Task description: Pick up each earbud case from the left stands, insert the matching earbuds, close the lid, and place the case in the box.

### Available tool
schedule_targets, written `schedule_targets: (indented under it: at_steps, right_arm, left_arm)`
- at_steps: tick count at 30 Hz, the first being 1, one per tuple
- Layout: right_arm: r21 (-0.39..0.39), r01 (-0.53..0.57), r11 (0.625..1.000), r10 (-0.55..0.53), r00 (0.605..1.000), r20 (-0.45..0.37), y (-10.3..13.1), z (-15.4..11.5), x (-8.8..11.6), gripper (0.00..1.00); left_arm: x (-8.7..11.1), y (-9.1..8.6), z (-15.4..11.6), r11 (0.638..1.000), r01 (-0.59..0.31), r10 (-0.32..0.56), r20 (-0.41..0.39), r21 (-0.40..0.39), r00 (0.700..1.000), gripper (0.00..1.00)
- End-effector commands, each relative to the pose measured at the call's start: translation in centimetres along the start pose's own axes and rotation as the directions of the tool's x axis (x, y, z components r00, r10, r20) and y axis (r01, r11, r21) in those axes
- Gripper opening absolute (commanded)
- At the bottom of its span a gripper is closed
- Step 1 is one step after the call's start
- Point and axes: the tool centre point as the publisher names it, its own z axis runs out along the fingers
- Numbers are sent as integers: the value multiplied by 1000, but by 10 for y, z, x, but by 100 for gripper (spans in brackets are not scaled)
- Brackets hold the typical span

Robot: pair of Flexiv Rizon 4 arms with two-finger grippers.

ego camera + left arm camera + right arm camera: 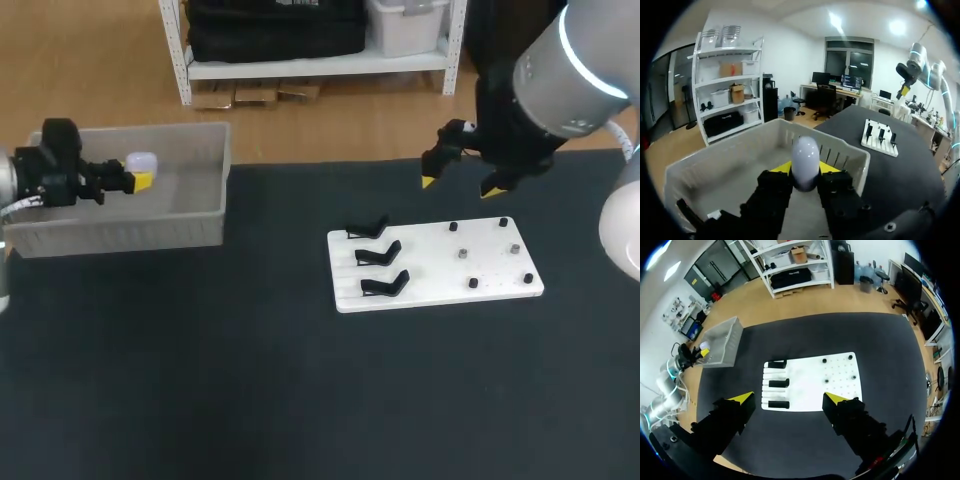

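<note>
Left gripper (135, 180) sits at the upper left of the head view, above the inside of the grey box (120, 236). Its yellow tips pinch a white earbud case (141, 161) from two sides. In the left wrist view the gripper (805, 170) has the rounded case (805, 160) standing upright between its fingers, over the box floor and just short of the far wall of the box (842, 150).

At the upper right of the head view the right gripper (460, 187) hangs with its fingers spread wide, holding nothing. It is above the far edge of the white board (440, 268), which lies right of centre on the dark table (200, 380). Three black stands (378, 254) sit in a column on the board's left half. Several small dark studs (463, 254) dot its right half; I cannot tell what they are.

From the right wrist view the right gripper (788, 399) looks down on the board (805, 382), with the box (722, 342) well apart from it.
</note>
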Motion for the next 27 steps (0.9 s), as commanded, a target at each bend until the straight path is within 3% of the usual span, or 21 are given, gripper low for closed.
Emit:
schedule_targets:
  at_steps: [1, 2, 3, 9, 10, 11, 15, 18, 22, 27]
  right_arm:
    - [10, -2, 1000, 2, 1000, 10, 1, -4, 2, 88]
    - [11, -3, 1000, 3, 1000, 10, 0, -4, 2, 87]
    - [12, -3, 1000, 3, 1000, 12, 0, -4, 2, 87]
    - [-26, 30, 999, -27, 997, 74, -2, -13, -5, 90]
    - [-43, 44, 998, -40, 995, 89, -4, -15, -6, 91]
    - [-63, 53, 997, -47, 994, 103, -6, -17, -7, 92]
    - [-136, 93, 986, -70, 984, 166, -19, -26, -11, 86]
    - [-155, 127, 980, -94, 974, 205, -29, -30, -14, 100]
    - [-181, 185, 966, -141, 963, 229, -43, -34, -15, 100]
    - [-238, 282, 929, -224, 944, 244, -58, -37, -16, 100]
  left_arm:
    - [-2, 27, 29, 996, 5, 0, -60, 83, 998, 35]
    - [-2, 28, 31, 996, 4, 2, -71, 84, 997, 59]
    - [-2, 29, 32, 996, 6, 0, -66, 85, 998, 100]
    - [-15, 11, 19, 999, 16, -13, -82, 41, 997, 100]
    - [-18, 3, 15, 999, 25, -23, -67, 31, 997, 100]
    - [-22, -6, 12, 999, 41, -38, -110, 22, 993, 100]
    - [-33, -47, 2, 999, 51, -51, -119, -7, 992, 100]
    - [-36, -70, -5, 998, 45, -49, -132, -34, 990, 100]
    - [-39, -101, -15, 997, 45, -51, -119, -56, 992, 100]
    - [-39, -129, -18, 997, 76, -79, -139, -24, 987, 100]
